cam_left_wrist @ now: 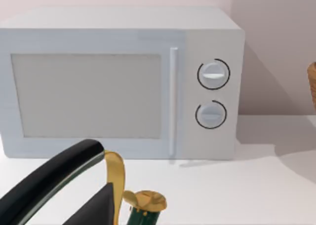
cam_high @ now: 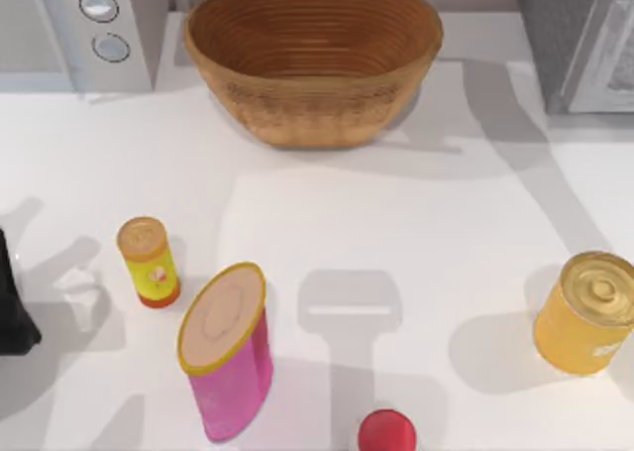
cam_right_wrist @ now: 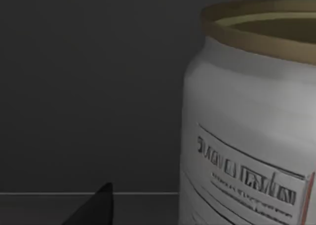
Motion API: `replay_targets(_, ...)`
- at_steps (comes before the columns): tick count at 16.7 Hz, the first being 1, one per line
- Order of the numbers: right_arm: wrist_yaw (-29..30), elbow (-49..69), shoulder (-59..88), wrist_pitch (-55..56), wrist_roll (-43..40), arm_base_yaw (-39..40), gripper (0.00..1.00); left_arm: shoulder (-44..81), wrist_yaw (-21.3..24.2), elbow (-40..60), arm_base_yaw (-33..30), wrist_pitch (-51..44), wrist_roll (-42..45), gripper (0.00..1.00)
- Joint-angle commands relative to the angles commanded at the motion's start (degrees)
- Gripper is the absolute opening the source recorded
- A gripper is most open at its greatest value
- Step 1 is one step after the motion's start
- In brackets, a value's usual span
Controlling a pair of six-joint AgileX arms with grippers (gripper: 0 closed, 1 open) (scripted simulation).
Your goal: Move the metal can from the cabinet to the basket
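The metal can is silver-white with printed label lines and a shiny rim. It stands close in front of my right gripper in a dim grey space with dark walls. A dark tip of that gripper shows just beside the can, apart from it. The cabinet is a grey box with a lighter door panel at the table's back right. The brown wicker basket sits at the back middle, and its edge shows in the left wrist view. My left gripper is parked at the left edge, its black finger facing the microwave.
A white microwave with two knobs stands at the back left. A small yellow tube and a pink canister stand front left, a red round object at the front edge, a golden tin at right.
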Motion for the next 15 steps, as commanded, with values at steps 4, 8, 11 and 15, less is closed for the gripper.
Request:
replay_targets(4, 0.0, 0.0, 0.0, 0.0, 0.0, 0.0, 0.7, 0.0, 0.0, 0.0, 0.0, 0.0, 0.0, 1.0)
replay_targets(8, 0.0, 0.0, 0.0, 0.0, 0.0, 0.0, 0.4, 0.0, 0.0, 0.0, 0.0, 0.0, 0.0, 1.0)
replay_targets(11, 0.0, 0.0, 0.0, 0.0, 0.0, 0.0, 0.17, 0.0, 0.0, 0.0, 0.0, 0.0, 0.0, 1.0)
replay_targets(15, 0.0, 0.0, 0.0, 0.0, 0.0, 0.0, 0.0, 0.0, 0.0, 0.0, 0.0, 0.0, 0.0, 1.0)
